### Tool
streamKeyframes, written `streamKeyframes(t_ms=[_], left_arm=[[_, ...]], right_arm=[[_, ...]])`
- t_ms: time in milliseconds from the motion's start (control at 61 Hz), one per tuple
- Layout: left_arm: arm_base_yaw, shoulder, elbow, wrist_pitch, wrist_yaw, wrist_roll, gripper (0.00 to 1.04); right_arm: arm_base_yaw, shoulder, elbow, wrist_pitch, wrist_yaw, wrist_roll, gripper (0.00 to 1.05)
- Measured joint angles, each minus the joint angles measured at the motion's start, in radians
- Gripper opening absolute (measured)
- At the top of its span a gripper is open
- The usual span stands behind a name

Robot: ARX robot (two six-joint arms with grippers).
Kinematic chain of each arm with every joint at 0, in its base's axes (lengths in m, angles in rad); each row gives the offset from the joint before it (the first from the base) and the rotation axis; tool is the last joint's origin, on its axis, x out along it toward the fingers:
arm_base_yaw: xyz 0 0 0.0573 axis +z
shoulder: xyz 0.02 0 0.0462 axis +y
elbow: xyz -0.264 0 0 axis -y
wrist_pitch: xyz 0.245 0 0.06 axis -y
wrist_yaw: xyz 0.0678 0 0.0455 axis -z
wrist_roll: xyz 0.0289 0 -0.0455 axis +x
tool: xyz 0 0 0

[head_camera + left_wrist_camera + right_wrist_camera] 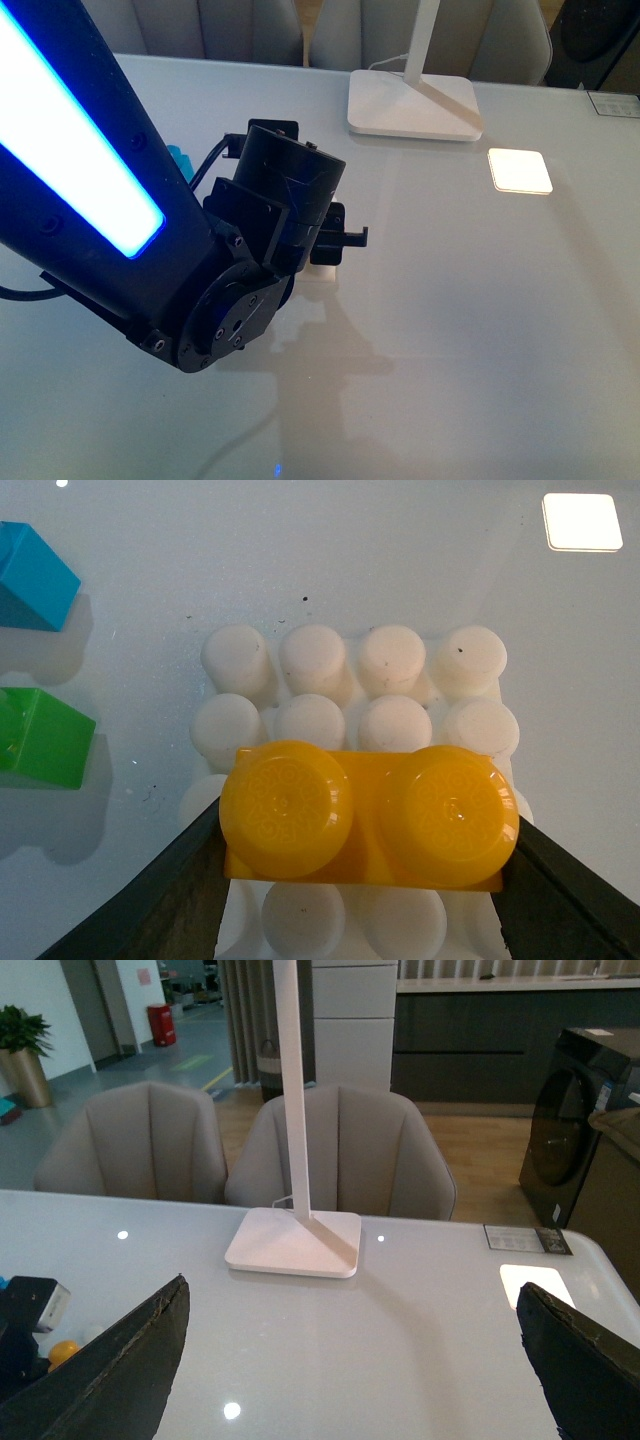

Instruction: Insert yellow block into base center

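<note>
The left gripper [365,825] is closed on the yellow block [365,815]. Its two dark fingers [175,900] press against the short ends of the block, and the jaws are only as far apart as the block is long. The block is level, with both round studs facing the wrist camera.

It lies over the base [310,665], across the two middle columns of studs. Two full rows of white studs show on one side of it, and parts of a row show on the other. From this angle it is hard to tell whether the block is seated on the studs or held just above them.

Beside the base and apart from it, a blue brick [35,575] and a green brick [40,738] sit near each other on the white table [330,550].

In the front view the left arm covers the base almost entirely, and only a sliver of white shows under the gripper.

The right gripper [350,1360] is spread wide with nothing between its jaws, above bare table. Beyond it stands the white lamp foot [295,1243], with a bright patch [535,1282] of light off to one side and grey chairs [130,1140] behind the table.
</note>
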Motion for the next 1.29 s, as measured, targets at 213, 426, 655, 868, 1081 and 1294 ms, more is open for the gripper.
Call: streamKeyframes(t_ms=[213,426,655,868,1081,1294], left_arm=[[0.0,0.012,0.005,-0.002,0.0,-0.001,0.64],[0.0,0.015,0.008,-0.005,0.0,-0.004,0.64],[0.0,0.017,0.012,-0.008,-0.002,-0.009,0.64],[-0.001,0.028,0.024,-0.014,-0.007,-0.017,0.64],[-0.003,0.032,0.033,-0.021,-0.008,-0.02,0.64],[-0.006,0.054,0.04,-0.029,-0.012,-0.026,0.64]], right_arm=[[0.0,0.0,0.0,0.0,0.0,0.0,0.96],[0.0,0.0,0.0,0.0,0.0,0.0,0.96],[0.0,0.0,0.0,0.0,0.0,0.0,0.96],[0.0,0.0,0.0,0.0,0.0,0.0,0.96],[0.0,0.0,0.0,0.0,0.0,0.0,0.96],[0.0,0.0,0.0,0.0,0.0,0.0,0.96]])
